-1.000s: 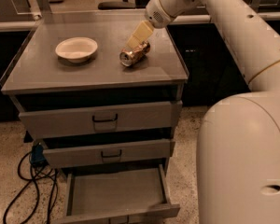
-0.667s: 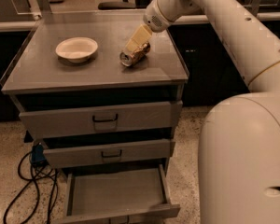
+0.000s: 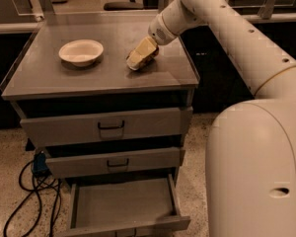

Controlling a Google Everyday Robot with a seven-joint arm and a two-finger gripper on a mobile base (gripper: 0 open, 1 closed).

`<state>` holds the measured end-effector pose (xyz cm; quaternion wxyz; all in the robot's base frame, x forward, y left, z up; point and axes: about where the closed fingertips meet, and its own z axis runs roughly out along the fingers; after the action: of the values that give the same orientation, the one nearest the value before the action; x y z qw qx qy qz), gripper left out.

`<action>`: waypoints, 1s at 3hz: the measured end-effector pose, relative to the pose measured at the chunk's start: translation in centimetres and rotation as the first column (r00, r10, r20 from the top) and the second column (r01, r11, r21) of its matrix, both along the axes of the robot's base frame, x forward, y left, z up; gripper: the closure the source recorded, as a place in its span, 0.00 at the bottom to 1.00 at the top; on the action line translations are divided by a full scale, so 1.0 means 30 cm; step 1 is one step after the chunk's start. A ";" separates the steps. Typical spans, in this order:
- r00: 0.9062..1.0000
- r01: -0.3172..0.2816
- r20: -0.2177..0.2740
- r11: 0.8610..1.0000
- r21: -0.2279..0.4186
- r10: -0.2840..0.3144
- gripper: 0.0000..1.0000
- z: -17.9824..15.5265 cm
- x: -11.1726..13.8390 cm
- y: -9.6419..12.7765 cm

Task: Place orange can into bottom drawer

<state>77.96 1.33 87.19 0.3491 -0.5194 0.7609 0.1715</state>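
Note:
My gripper (image 3: 139,56) is down on the cabinet top (image 3: 108,80), right of the white bowl, at the end of the cream arm reaching in from the upper right. It sits over the orange can (image 3: 149,59), of which only a dark orange sliver shows at the gripper's right edge. The bottom drawer (image 3: 123,200) is pulled open at the foot of the cabinet, and its flat grey floor is bare. The two upper drawers are shut.
A white bowl (image 3: 81,51) stands on the cabinet top to the left of the gripper. Dark cables with a blue plug (image 3: 39,164) lie on the floor left of the cabinet. My large cream body (image 3: 256,172) fills the right side.
The gripper has come down and to the left over the can, which lay in plain sight before and is now almost covered. The drawers and bowl have not moved.

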 end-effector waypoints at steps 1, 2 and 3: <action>0.999 0.032 -0.040 0.999 0.011 -0.031 0.00 -0.088 0.026 0.073; 0.999 0.032 -0.042 0.999 0.011 -0.032 0.00 -0.092 0.026 0.075; 0.999 0.032 -0.042 0.999 0.011 -0.032 0.19 -0.092 0.026 0.075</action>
<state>78.75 3.58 84.42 0.3390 -0.5013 0.7752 0.1812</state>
